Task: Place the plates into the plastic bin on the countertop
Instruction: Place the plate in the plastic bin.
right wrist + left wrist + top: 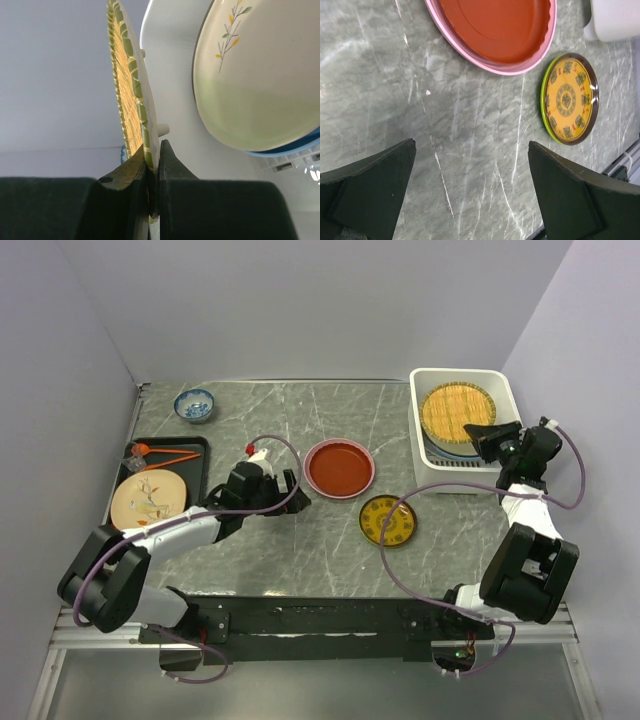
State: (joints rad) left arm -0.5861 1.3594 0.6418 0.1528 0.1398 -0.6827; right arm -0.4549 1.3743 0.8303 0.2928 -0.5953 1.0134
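Midway: right gripper [152, 190] clamped on yellow plate [455, 412], plastic bin [460, 374], stacked plates [250, 85] beneath; left gripper [472, 170] apart, red plate [495, 25], patterned plate [568, 98] ahead, unbinned.

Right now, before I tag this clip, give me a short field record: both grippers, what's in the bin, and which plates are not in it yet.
Right gripper: shut on the rim of the yellow woven plate, held over the plastic bin
Left gripper: open, empty, above the countertop near the red plate
In bin: sprig plate on a blue plate
Not yet binned: red plate, small yellow-patterned plate, cream plate on the black tray
Other: patterned bowl, back left
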